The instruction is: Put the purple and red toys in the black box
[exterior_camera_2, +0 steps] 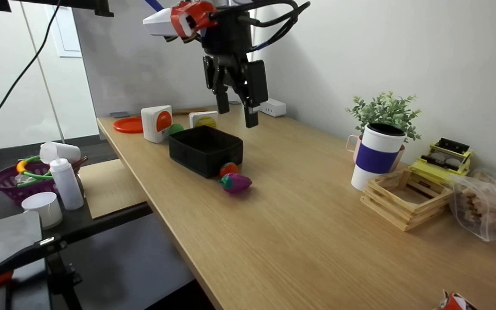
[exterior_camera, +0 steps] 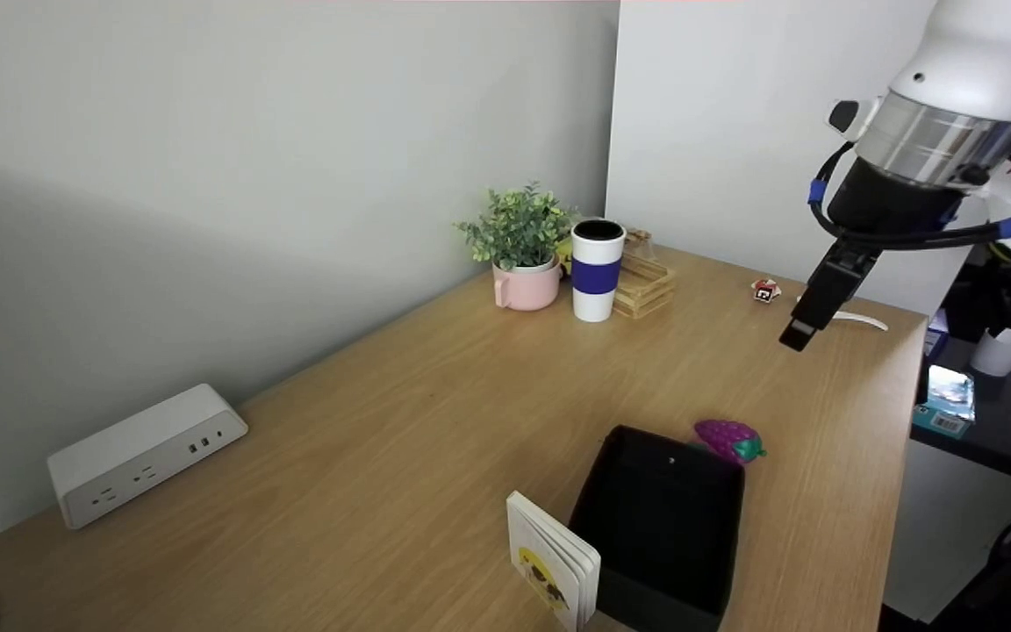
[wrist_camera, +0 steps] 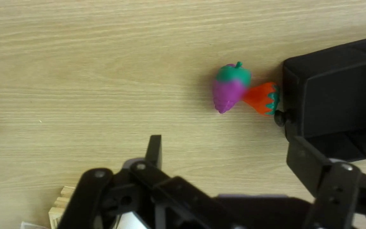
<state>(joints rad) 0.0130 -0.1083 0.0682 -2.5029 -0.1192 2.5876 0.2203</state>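
Note:
The purple toy with a green top lies on the table in both exterior views [exterior_camera: 723, 436] [exterior_camera_2: 237, 183] and the wrist view [wrist_camera: 226, 93]. The red toy [exterior_camera_2: 229, 168] lies between it and the black box [exterior_camera_2: 203, 161], close against the box's knobbed end wall; it also shows in the wrist view [wrist_camera: 259, 99]. The box also shows in an exterior view [exterior_camera: 659, 597] and the wrist view [wrist_camera: 332, 62]; its visible inside is bare. My gripper [exterior_camera: 797, 336] is held above the table; its fingers are spread with nothing between them in an exterior view [exterior_camera_2: 237, 115] and the wrist view [wrist_camera: 227, 140].
A board book [exterior_camera: 554, 562] stands beside the box. Another book [exterior_camera_2: 155, 125], a green ball [exterior_camera_2: 175, 128] and a red plate [exterior_camera_2: 128, 125] are beyond it. A tall cup [exterior_camera_2: 377, 155], potted plant [exterior_camera_2: 383, 114], wooden crate [exterior_camera_2: 407, 202] and plastic bag [exterior_camera_2: 487, 204] stand near the wall.

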